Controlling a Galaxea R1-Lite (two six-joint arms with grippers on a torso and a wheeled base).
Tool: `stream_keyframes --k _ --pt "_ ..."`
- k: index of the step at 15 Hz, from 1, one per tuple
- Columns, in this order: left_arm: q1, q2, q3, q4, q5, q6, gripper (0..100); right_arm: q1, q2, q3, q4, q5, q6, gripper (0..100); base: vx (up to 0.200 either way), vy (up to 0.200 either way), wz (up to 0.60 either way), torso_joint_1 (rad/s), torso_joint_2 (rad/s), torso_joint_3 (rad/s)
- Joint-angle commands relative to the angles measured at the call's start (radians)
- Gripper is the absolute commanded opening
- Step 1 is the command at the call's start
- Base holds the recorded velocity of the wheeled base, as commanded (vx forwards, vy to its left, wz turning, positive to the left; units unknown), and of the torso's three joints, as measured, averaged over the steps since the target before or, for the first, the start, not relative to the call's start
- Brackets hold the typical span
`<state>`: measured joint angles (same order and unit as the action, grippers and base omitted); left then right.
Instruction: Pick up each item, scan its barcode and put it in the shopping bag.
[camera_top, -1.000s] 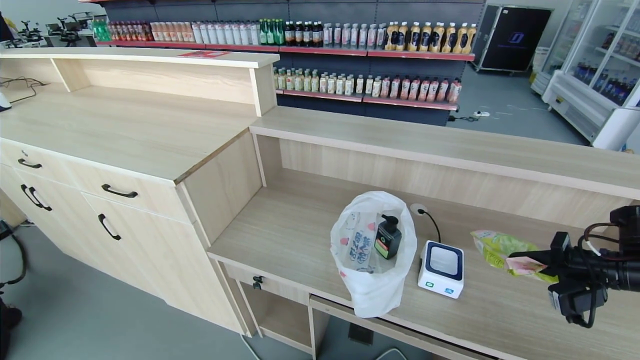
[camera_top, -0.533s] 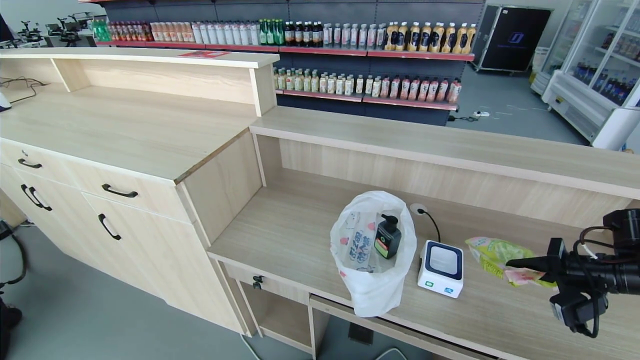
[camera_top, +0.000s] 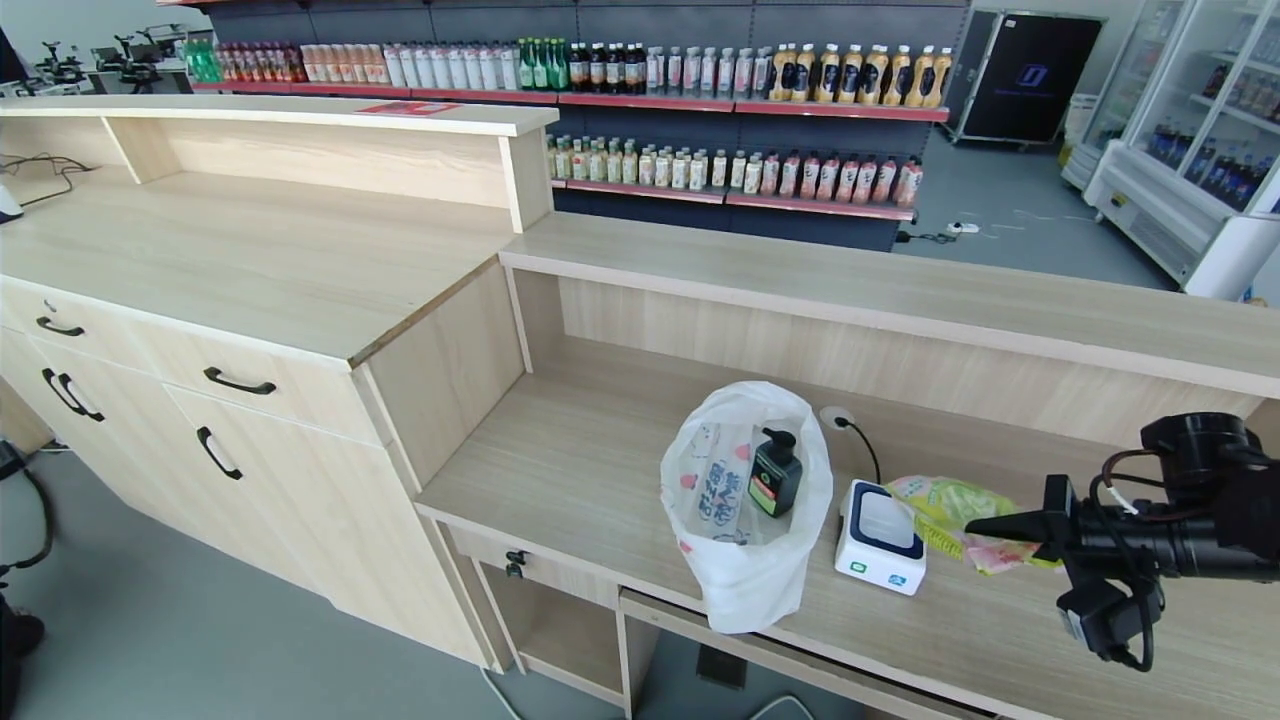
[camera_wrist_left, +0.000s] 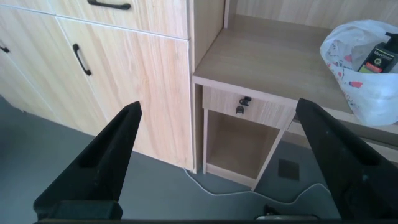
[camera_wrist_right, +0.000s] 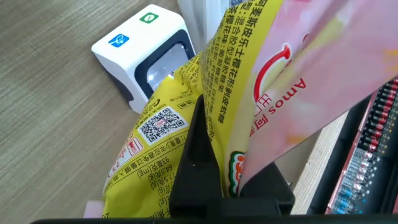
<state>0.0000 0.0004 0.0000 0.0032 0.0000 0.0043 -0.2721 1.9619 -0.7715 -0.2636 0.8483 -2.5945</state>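
My right gripper (camera_top: 1005, 532) is shut on a yellow-green and pink snack bag (camera_top: 948, 505), held just above the counter at the right side of the white barcode scanner (camera_top: 881, 538). In the right wrist view the snack bag (camera_wrist_right: 249, 68) partly covers the scanner (camera_wrist_right: 146, 59), its printed codes facing the camera, with one black finger (camera_wrist_right: 199, 155) in front of it. The white shopping bag (camera_top: 745, 520) stands open left of the scanner, with a black pump bottle (camera_top: 775, 478) inside. My left gripper (camera_wrist_left: 219, 106) is open and holds nothing, high over the floor beside the counter.
The scanner's cable (camera_top: 862, 445) runs to a hole in the counter top. A raised wooden ledge (camera_top: 880, 285) backs the work surface. A taller cabinet with drawers (camera_top: 230, 380) stands to the left. Drink shelves (camera_top: 640, 70) line the far wall.
My right gripper has carried the snack bag a little leftward, closer to the scanner. The shopping bag, bottle and scanner have stayed put.
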Motion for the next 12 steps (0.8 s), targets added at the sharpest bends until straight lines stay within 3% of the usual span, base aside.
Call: stream_keyframes --k 1,12 --pt "0.000 0.000 0.000 0.000 0.000 0.000 100 0.007 0.017 -0.015 -0.002 0.000 -0.003 0 0.000 0.000 0.00 0.000 0.00 0.000" --pt "0.000 0.000 0.000 0.000 0.000 0.000 100 -0.029 0.061 -0.026 -0.082 -0.003 -0.073 0 0.000 0.000 0.00 0.000 0.00 0.000"
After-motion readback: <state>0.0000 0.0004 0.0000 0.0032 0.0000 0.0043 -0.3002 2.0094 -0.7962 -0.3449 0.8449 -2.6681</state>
